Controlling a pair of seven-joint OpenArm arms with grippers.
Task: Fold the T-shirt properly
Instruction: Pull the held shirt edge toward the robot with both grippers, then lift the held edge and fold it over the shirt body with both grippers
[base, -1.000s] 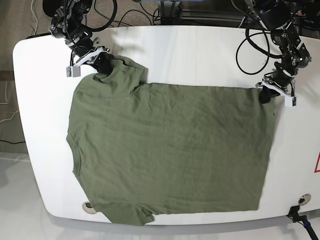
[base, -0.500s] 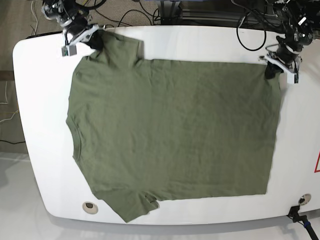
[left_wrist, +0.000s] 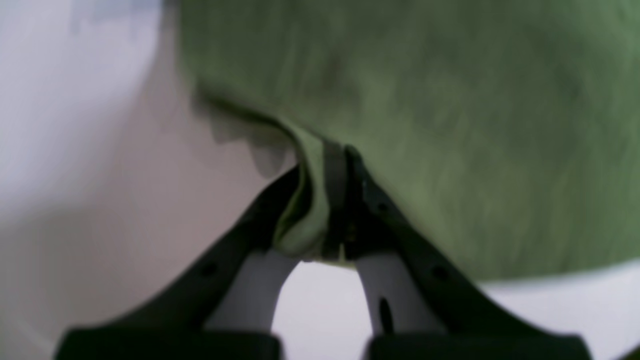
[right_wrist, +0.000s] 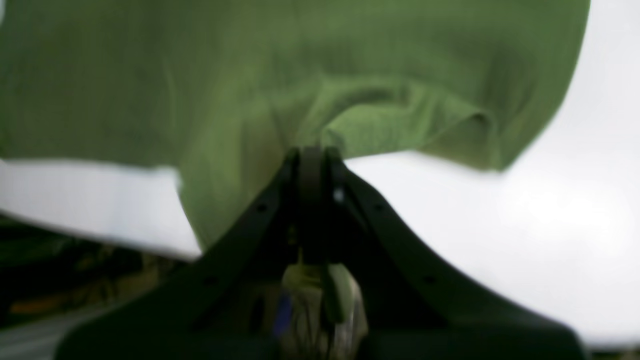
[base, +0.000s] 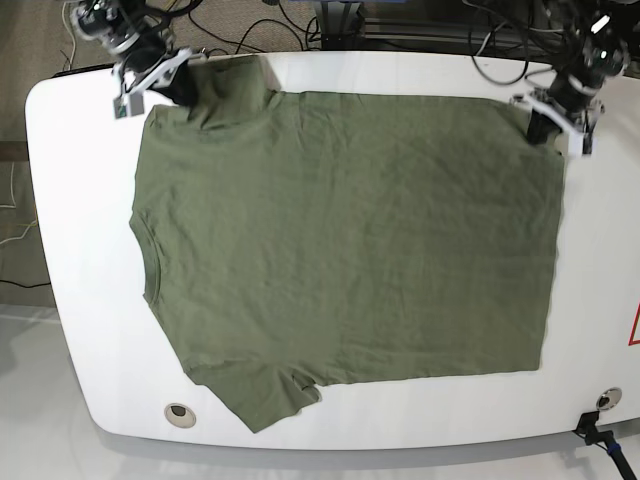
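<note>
The olive-green T-shirt lies with its near part on the white table and its far side held up by both grippers, with its neck to the left and its hem to the right in the base view. My left gripper is at the far right and is shut on the hem's far corner. The left wrist view shows a fold of T-shirt pinched between the tips of the left gripper. My right gripper is at the far left, shut on the far sleeve. In the right wrist view, the right gripper clamps bunched T-shirt cloth.
Black cables hang behind the table's far edge. A round hole is near the front left corner and a black fitting is at the front right. A red-edged sticker sits at the right edge.
Both grippers have pulled their corners toward the table's far edge. The whole shirt has slid away from the front edge.
</note>
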